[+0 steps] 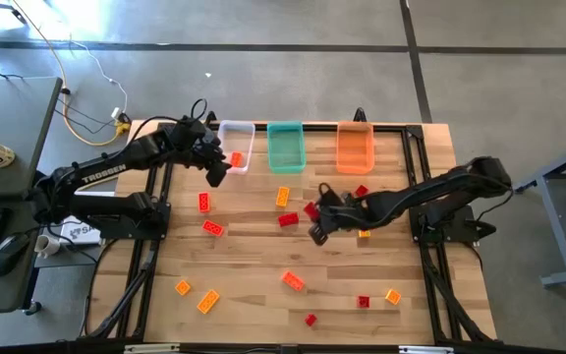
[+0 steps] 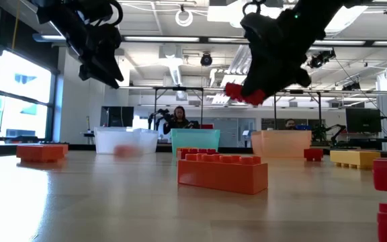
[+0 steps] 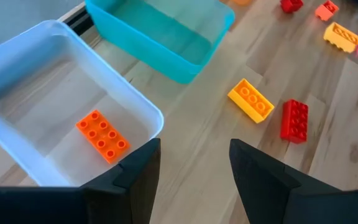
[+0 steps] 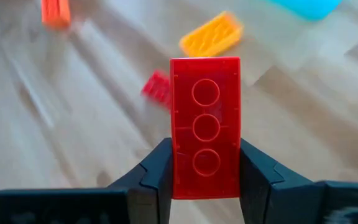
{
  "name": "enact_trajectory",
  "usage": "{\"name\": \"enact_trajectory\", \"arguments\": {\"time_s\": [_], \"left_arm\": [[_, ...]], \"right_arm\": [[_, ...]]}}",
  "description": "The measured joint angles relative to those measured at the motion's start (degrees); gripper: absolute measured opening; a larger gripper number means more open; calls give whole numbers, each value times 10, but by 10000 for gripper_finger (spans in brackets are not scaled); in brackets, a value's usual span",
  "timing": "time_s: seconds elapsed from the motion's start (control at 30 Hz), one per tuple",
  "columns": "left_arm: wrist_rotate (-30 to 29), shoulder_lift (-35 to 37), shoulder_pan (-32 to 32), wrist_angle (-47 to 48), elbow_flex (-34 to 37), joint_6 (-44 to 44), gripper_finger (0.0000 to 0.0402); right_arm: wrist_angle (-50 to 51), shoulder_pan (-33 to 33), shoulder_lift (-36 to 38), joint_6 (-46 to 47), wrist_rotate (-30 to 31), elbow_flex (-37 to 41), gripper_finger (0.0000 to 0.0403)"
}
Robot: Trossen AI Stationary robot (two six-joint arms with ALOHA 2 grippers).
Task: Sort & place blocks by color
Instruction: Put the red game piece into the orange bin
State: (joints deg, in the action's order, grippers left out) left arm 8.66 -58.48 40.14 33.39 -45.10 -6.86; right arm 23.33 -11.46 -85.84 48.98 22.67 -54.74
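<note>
While lifted, right end effector [image 4: 205,171] clamps red block [image 4: 205,127].

Three plastic bins stand in a row along the far edge of the wooden table [image 1: 263,256]: a clear bin [image 1: 238,132] on the left, a teal bin [image 1: 285,147] in the middle and an orange bin [image 1: 355,147] on the right, close together but apart. Left of the table, a grey desk [image 1: 3,147] carries a computer mouse [image 1: 8,251] at its near end, and a yellow cable [image 1: 62,59] trails over the floor beyond. Far behind the bins, a person [image 2: 179,119] sits in the room.
</note>
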Motion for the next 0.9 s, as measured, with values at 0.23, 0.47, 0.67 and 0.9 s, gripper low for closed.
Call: {"name": "enact_trajectory", "arguments": {"time_s": [0.23, 0.47, 0.67, 0.9], "left_arm": [[-3, 0, -22, -29, 0, 21, 181], [-3, 0, -36, -53, 0, -17, 181], [-4, 0, -40, -53, 0, -50, 181], [-5, 0, -40, -53, 0, -80, 181]], "right_arm": [[44, 30, 81, 0, 79, 0, 107], [88, 89, 140, -34, 152, 0, 107], [152, 169, 158, -27, 174, 0, 107], [193, 270, 151, -40, 134, 1, 107]]}}
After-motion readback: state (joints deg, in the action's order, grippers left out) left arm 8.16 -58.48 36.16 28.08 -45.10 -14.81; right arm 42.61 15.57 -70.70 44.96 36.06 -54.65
